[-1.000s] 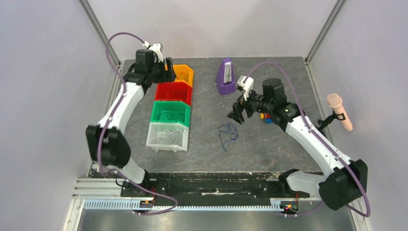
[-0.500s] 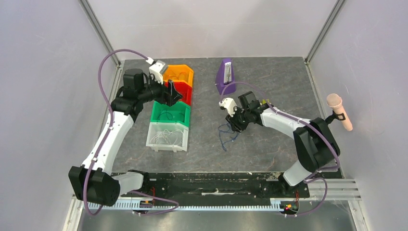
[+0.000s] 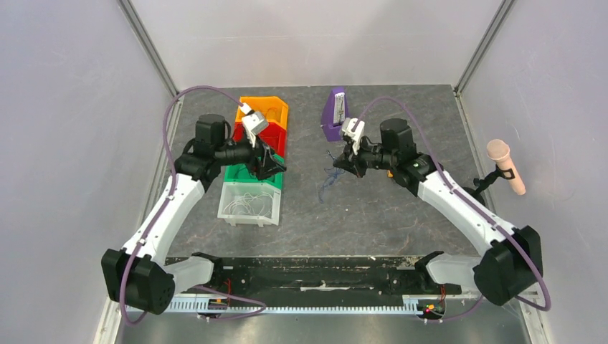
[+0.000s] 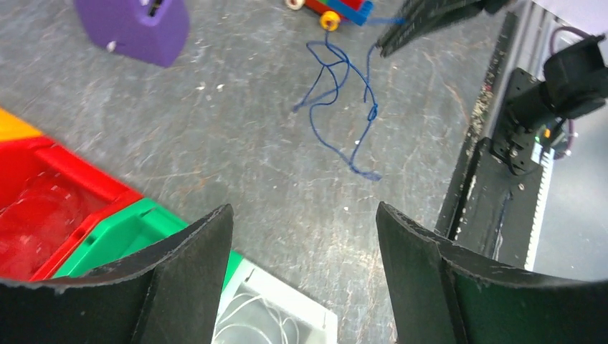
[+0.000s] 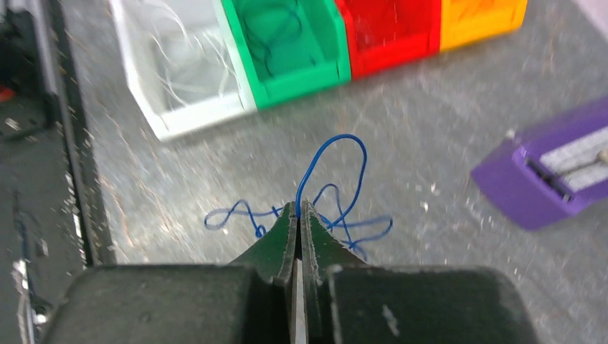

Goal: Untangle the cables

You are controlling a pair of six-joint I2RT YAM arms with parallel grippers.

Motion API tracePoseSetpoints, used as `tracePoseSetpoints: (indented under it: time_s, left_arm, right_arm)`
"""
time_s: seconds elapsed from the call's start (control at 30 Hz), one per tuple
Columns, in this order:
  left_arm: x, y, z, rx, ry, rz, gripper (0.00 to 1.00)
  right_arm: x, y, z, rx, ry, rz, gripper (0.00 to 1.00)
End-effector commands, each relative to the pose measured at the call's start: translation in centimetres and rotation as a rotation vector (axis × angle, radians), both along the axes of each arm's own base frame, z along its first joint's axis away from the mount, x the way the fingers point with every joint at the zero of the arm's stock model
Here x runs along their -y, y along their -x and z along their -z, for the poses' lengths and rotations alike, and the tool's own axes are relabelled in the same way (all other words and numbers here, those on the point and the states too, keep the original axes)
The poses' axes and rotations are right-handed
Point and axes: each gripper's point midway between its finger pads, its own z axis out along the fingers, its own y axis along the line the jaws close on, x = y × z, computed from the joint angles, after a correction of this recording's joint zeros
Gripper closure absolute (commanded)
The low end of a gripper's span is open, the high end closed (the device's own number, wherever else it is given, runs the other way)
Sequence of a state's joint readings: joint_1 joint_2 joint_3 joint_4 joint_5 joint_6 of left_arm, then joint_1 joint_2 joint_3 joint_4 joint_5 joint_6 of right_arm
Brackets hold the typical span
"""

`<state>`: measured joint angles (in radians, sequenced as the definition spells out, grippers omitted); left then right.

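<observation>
A single blue cable (image 5: 343,136) is pinched between the fingers of my right gripper (image 5: 297,206), which is shut on it. Its loops hang and trail over the grey table. From above, the right gripper (image 3: 341,160) is near the table's middle with the blue cable (image 3: 324,180) dangling to its left. My left gripper (image 3: 268,163) hovers open over the green bin's right edge with nothing between its fingers. In the left wrist view the left gripper (image 4: 301,209) faces the blue cable (image 4: 372,112), well short of it.
A row of bins stands on the left: orange (image 3: 267,110), red (image 3: 271,136), green (image 3: 236,175) with a dark wire, white (image 3: 247,204) with white wires. A purple metronome (image 3: 335,115) stands at the back. A small multicoloured toy (image 4: 337,11) lies behind the right gripper.
My right gripper has dropped onto the blue cable, shut on it and lifted it off the table. My left arm swung from the orange bin forward to the green bin.
</observation>
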<state>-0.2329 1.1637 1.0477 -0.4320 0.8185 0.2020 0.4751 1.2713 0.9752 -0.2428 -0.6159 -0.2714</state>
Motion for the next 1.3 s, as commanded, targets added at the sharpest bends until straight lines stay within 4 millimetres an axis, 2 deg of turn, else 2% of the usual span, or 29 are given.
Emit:
tracePoseSetpoints:
  time_s: [0.0,0.23,0.33,0.4,0.43,0.47,0.53,0.57,0.6,0.7,0.83,0.97,1.13,1.27]
  left_arm:
    - [2.9,0.6,-1.6,0.160,0.035,0.145,0.20]
    - [9.1,1.5,-2.2,0.236,0.082,0.258,0.19]
    - [11.2,1.4,-0.6,0.222,0.061,0.274,0.19]
    - [11.1,-0.3,1.8,0.185,0.001,0.197,0.22]
    - [10.8,-0.9,3.0,0.144,-0.035,0.165,0.38]
    - [10.2,-1.3,3.8,0.110,-0.058,0.153,0.58]
    - [8.8,-1.2,4.5,0.069,-0.055,0.142,0.83]
    - [8.0,-1.0,4.4,0.081,-0.040,0.130,0.93]
    - [7.2,-0.7,4.7,0.090,-0.030,0.120,0.98]
    - [6.3,0.8,3.2,0.148,0.006,0.144,0.98]
    - [6.4,2.3,-1.0,0.196,0.104,0.150,0.98]
    - [6.8,3.6,-4.6,0.208,0.183,0.186,0.98]
    - [7.7,3.8,-8.6,0.186,0.302,0.190,0.98]
    - [7.9,4.3,-10.4,0.186,0.344,0.205,0.98]
  right_arm:
    - [-2.1,0.9,-7.0,0.055,-0.189,-0.075,1.00]
    - [-3.3,1.7,-13.3,0.113,-0.339,-0.103,1.00]
    - [-4.0,2.2,-15.4,0.101,-0.383,-0.115,1.00]
    - [-4.2,2.5,-17.5,0.122,-0.425,-0.120,1.00]
    - [-4.1,2.4,-18.4,0.130,-0.442,-0.111,1.00]
    - [-4.0,2.3,-19.1,0.141,-0.452,-0.092,1.00]
    - [-3.3,2.0,-20.8,0.187,-0.467,-0.054,1.00]
    - [-2.9,1.8,-21.4,0.204,-0.475,-0.030,1.00]
    - [-2.6,1.5,-21.8,0.213,-0.479,-0.008,1.00]
    - [-2.0,0.8,-20.9,0.217,-0.456,0.036,1.00]
    - [-1.9,0.3,-16.6,0.152,-0.370,0.053,1.00]
    - [-3.0,0.8,-13.5,0.088,-0.325,-0.001,1.00]
    - [-5.4,2.3,-12.8,0.073,-0.321,-0.105,1.00]
    - [-5.8,2.4,-12.4,0.102,-0.299,-0.124,1.00]
